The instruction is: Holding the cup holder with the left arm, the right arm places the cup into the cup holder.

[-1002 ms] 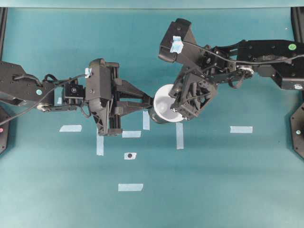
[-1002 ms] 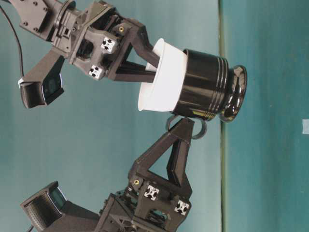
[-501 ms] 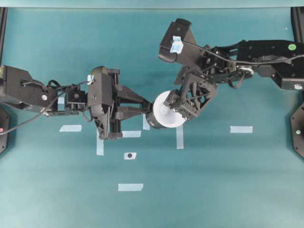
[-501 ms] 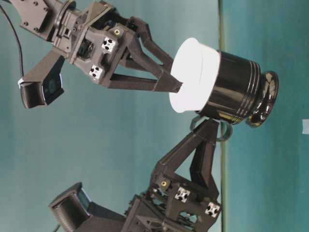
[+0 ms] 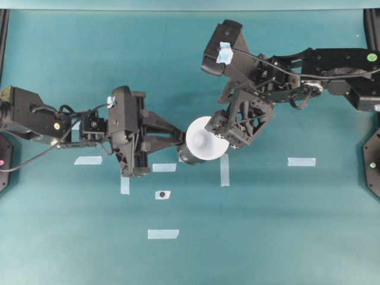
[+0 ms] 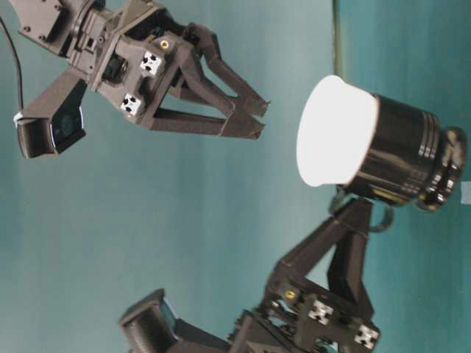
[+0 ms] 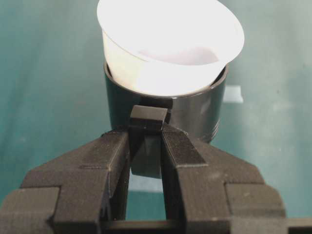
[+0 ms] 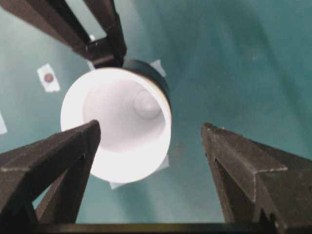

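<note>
L arm (image 5: 35, 119) reaches in from the left edge, wrist about level, L gripper (image 7: 146, 146) pinched narrow on a small black tab. R arm (image 5: 332, 71) comes from the right edge, wrist angled down; R gripper (image 6: 254, 118) jaws spread wide, gripping nothing.

No words, numbers or brand names can be read in any of the views. The pale tape strips (image 5: 163, 234) on the table (image 5: 267, 237) are blank, and the one near the table's middle (image 5: 162, 194) carries only a dark round dot, not a letter. The right arm (image 5: 332, 74) bears small green dots (image 5: 371, 57) and the left arm (image 5: 35, 119) a yellowish one (image 5: 56, 126); if anything is printed on them, it is too small to tell. The cup (image 7: 168, 46) and the cup holder (image 7: 195, 112) show no print on the sides that face the cameras.
</note>
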Robot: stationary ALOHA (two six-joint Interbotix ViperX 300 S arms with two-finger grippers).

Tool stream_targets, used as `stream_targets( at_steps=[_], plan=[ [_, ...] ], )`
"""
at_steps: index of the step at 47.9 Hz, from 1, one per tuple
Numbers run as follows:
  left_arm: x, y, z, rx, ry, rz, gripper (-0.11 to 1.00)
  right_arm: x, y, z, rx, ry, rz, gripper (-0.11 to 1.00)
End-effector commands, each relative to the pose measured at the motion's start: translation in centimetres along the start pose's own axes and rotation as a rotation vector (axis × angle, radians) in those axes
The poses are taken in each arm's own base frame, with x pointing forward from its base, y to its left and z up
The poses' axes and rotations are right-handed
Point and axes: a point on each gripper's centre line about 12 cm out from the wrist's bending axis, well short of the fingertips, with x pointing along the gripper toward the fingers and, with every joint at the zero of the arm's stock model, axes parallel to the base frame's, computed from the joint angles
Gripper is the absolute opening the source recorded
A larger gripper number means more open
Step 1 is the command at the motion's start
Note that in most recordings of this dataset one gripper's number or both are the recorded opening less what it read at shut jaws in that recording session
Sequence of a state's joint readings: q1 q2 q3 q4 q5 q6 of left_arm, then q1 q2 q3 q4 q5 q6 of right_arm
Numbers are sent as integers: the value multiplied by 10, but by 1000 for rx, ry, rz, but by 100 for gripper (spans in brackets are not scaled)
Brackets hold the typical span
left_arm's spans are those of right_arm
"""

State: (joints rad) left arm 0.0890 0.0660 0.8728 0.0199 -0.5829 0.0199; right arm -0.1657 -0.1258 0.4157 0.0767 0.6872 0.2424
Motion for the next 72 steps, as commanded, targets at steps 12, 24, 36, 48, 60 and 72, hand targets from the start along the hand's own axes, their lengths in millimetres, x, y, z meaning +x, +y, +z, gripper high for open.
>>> stream_targets(
  at_steps=[12,24,36,48,60,72],
  plan=[
    [9,-1,-11,-30,-25,-3,22,-27,4,8,26,-75,26,90],
    [8,-1,-16,-36,-11,-4,22,-24,3,4,33,-60,24,90],
    [5,-1,-18,-36,29,-3,22,-19,2,-2,45,-42,21,90],
    [10,-1,-20,-38,113,-2,22,-16,2,-3,65,-58,26,90],
    [11,-1,-17,-37,117,-3,22,-14,3,-6,64,-51,25,90],
    [8,-1,-9,-34,97,-4,27,-14,3,-7,60,-50,27,90]
  ],
)
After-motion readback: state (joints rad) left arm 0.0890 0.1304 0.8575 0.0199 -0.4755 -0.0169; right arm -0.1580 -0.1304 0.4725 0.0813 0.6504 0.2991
